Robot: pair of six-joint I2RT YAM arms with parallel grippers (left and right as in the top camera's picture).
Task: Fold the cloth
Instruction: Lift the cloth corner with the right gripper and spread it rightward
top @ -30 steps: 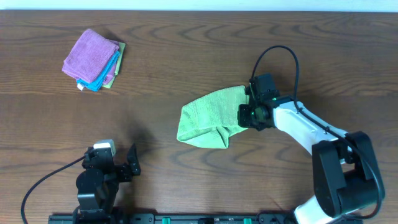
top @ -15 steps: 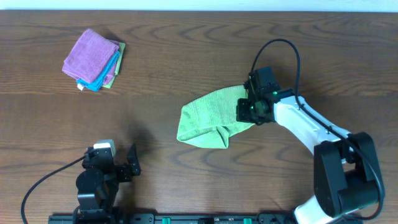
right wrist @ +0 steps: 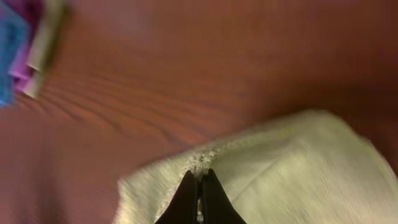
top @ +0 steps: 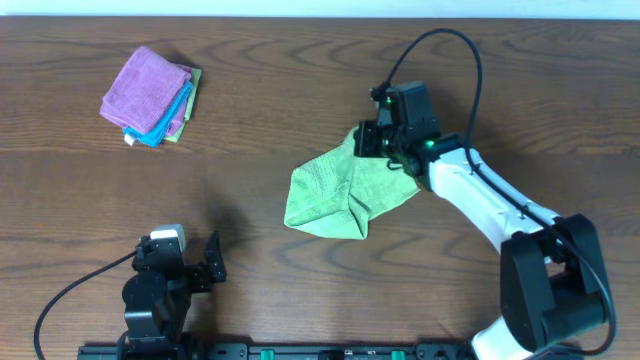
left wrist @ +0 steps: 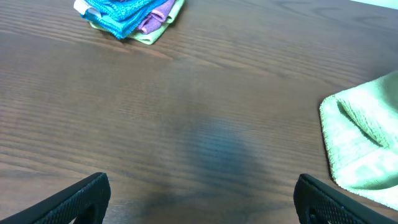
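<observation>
Change: the right gripper (top: 366, 140) has moved up and left, lifting the cloth's (top: 335, 195) right edge with it.
Right gripper: jaws closed, pinching the cloth's hem.
Cloth: right of centre on the table (top: 250, 150), rumpled and partly raised.
Left gripper (left wrist: 199, 202): spread wide, holding nothing.
Hard to see: the right wrist view is blurred, and from overhead the gripper hides the pinched edge.

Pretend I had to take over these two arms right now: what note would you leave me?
Right gripper: shut on the cloth, pinching its stitched edge.
Left gripper: open, empty, at the near edge of the table, apart from the cloth.
Cloth: mid-table, rumpled, partly doubled over.
Done: edge grasped. No neat fold yet.
Left: probably carry that edge across, lay it flat, release.
The pile of folded cloths at far left is not involved.
</observation>
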